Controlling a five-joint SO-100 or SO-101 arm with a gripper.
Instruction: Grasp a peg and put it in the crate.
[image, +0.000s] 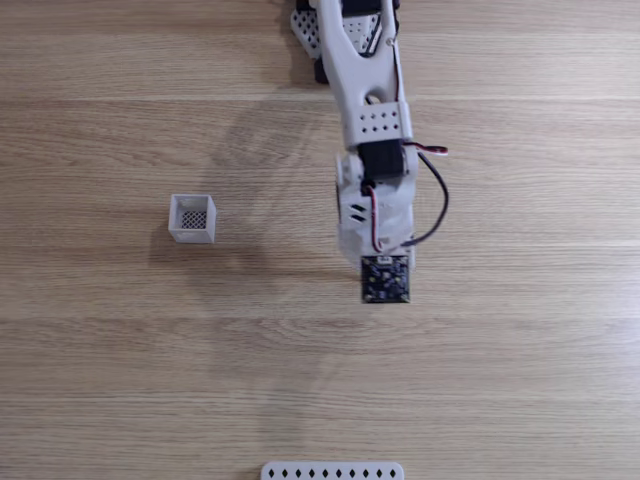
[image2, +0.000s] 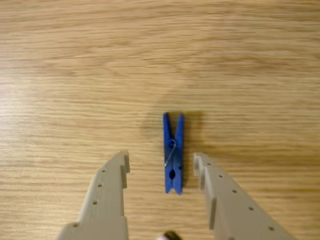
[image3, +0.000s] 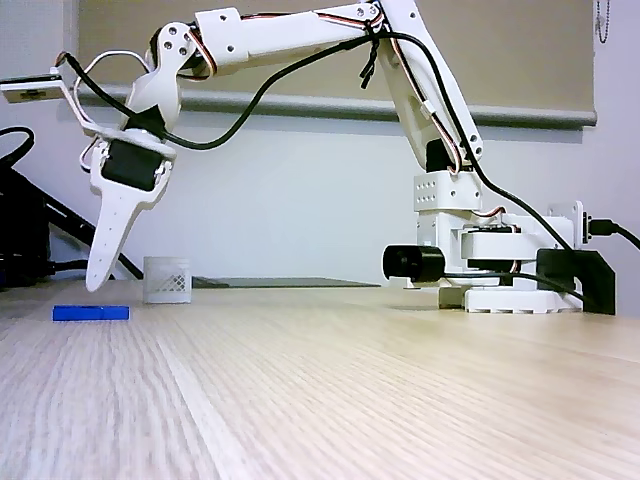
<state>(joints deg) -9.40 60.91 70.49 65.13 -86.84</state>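
So far nothing is grasped: the end effector is hovering spread around the peg, the crate waiting empty

Peg: I see it slim, blue, lying flat on the wood, lengthwise in the wrist view.
Crate: small, white, open-topped, dark grid bottom, upright.
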